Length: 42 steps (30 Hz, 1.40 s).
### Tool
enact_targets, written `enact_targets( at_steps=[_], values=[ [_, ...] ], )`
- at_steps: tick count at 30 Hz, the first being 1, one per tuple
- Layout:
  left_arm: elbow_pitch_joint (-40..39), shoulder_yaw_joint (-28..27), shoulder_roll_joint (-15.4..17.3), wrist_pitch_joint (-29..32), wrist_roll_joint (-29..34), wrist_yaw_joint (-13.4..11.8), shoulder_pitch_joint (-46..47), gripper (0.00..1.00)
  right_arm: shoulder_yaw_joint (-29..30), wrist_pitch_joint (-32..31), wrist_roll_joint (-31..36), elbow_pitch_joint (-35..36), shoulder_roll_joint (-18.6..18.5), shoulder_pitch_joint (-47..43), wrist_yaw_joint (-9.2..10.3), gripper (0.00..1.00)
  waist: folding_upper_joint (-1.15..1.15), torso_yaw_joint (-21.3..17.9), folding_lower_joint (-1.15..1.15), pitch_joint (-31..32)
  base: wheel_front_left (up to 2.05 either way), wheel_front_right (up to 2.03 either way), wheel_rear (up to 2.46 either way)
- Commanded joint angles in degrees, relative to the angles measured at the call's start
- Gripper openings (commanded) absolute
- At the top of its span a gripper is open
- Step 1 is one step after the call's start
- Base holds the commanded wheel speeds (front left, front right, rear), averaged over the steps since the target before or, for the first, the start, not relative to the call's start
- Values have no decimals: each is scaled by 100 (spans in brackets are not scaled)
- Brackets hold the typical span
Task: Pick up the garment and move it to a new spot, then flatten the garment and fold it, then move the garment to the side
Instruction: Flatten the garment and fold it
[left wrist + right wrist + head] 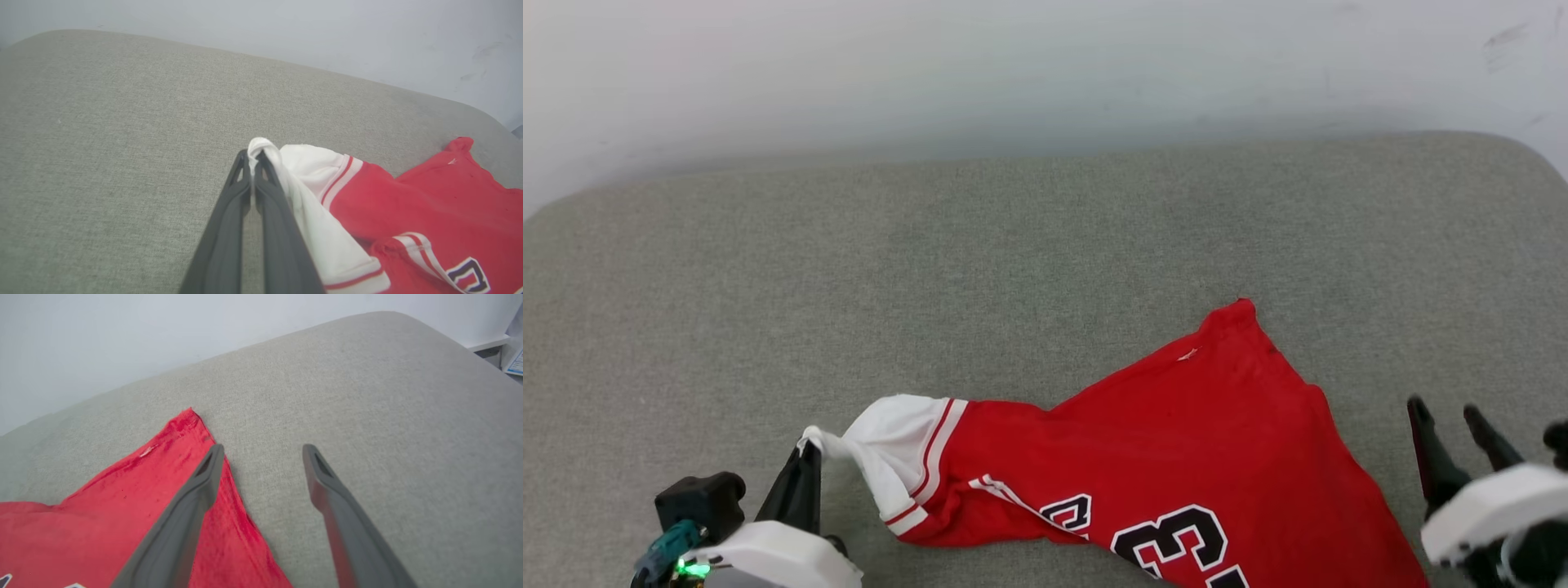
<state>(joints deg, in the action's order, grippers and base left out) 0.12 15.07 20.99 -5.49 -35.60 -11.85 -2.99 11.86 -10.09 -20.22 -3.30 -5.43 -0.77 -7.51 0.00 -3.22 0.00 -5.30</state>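
Observation:
The garment (1201, 457), a red jersey with a white sleeve and black numerals, lies spread on the grey cushion (980, 261) at the lower right of the head view. My left gripper (805, 445) is shut on a pinch of the white sleeve's edge at the lower left; in the left wrist view the left gripper (252, 157) holds a white fold (263, 147) between its tips. My right gripper (1445, 408) stands open just right of the garment's edge, holding nothing. In the right wrist view the right gripper (263, 451) has one finger over the red cloth (122, 506) and the other over bare cushion.
The cushion's far edge meets a pale wall (1045, 73). Its rounded corner (392, 322) shows in the right wrist view, with a shelf edge (490, 349) beyond. Bare cushion stretches behind and left of the garment.

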Motion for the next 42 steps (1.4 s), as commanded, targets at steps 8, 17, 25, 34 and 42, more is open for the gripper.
enact_targets(
  at_steps=[8, 17, 25, 34, 42],
  values=[
    [-20, 184, -39, -23, 110, 157, 498, 0, -637, -1056, -410, -1063, -745, 1763, 4, 100, 0, 267, 0, -552, 0, 0, 0],
    [88, 362, -133, -131, 229, 316, 1049, 0, -1684, -3161, -868, -1623, -1529, 3246, 4, 100, 0, 636, 0, -1132, 0, 0, 0],
    [212, 501, -296, -262, 262, 433, 1402, 0, -2296, -3616, -1178, -2161, -1670, 3803, 4, 100, 0, 891, 0, -1562, 0, 0, 0],
    [448, 569, -379, -384, 228, 500, 1507, 0, -2702, -4206, -1559, -2871, -1586, 3674, 2, 0, 0, 960, 0, -1538, 0, 0, 0],
    [583, 488, -233, -421, 224, 454, 1452, 0, -2386, -3058, -1530, -2771, -1705, 4062, 4, 0, 0, 839, 0, -1001, 0, 0, 0]
  ],
)
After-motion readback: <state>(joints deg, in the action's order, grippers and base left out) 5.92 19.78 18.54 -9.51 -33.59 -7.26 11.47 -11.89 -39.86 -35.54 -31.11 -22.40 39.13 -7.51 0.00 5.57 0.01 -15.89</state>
